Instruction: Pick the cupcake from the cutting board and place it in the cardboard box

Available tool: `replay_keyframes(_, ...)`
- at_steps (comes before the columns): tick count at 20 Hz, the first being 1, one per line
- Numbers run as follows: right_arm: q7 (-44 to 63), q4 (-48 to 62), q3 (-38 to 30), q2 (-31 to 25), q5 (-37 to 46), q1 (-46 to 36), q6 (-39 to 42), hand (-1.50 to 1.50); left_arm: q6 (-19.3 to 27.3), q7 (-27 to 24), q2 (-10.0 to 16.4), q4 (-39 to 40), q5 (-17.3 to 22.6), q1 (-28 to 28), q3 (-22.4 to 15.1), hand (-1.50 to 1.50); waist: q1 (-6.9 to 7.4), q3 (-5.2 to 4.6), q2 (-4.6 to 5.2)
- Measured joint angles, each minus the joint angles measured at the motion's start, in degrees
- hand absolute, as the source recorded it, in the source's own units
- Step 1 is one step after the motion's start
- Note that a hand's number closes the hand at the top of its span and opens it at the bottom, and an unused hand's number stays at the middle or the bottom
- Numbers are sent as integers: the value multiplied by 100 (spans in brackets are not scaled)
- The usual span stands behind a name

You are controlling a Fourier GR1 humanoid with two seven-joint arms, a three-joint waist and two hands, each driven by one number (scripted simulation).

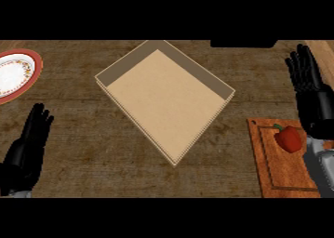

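Observation:
An open cardboard box (124, 65) sits turned like a diamond in the middle of the counter, with nothing inside. At the lower right lies a wooden cutting board (283, 172). On it rests a red rounded item with a small green tip (290, 138), looking more like a pepper than a cupcake. My right hand (312, 86) is beyond the board at the far right, fingers straight and pointing away, holding nothing. Its forearm covers the board's right edge and passes just right of the red item. My left hand (28, 142) rests open at the lower left.
A white plate with a red patterned rim (15, 72) lies at the far left edge. A dark object (243, 43) shows at the top behind the box. Bare wooden counter lies between the box and the board and in front of the box.

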Motion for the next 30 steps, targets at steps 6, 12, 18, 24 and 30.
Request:
replay_keyframes(6, -53, -326, -1105, -1300, -891, 264, 1226, -150, -367, -159, 508, -131, -547, -403, -198, 0, -432, 55, 8)
replay_keyframes(12, -1047, 630, -2018, -2777, -704, 1108, 2578, -150, -881, -115, 828, -235, -774, -819, -485, 0, -562, 82, 79)
replay_keyframes(18, -3064, 1501, -2453, -3572, 261, 1727, 3158, -150, -1263, -109, 878, -51, -815, -1237, -575, 0, -346, 85, 115)
replay_keyframes(24, -3825, 1682, -2217, -4098, 1481, 2246, 2603, -150, -1460, -67, 773, 139, -908, -1507, -646, 0, -188, 68, 104)
replay_keyframes(30, -3755, 921, -1840, -4603, 2433, 2786, 2407, -150, -1491, 45, 661, 221, -1019, -1646, -648, 0, -180, 52, 75)
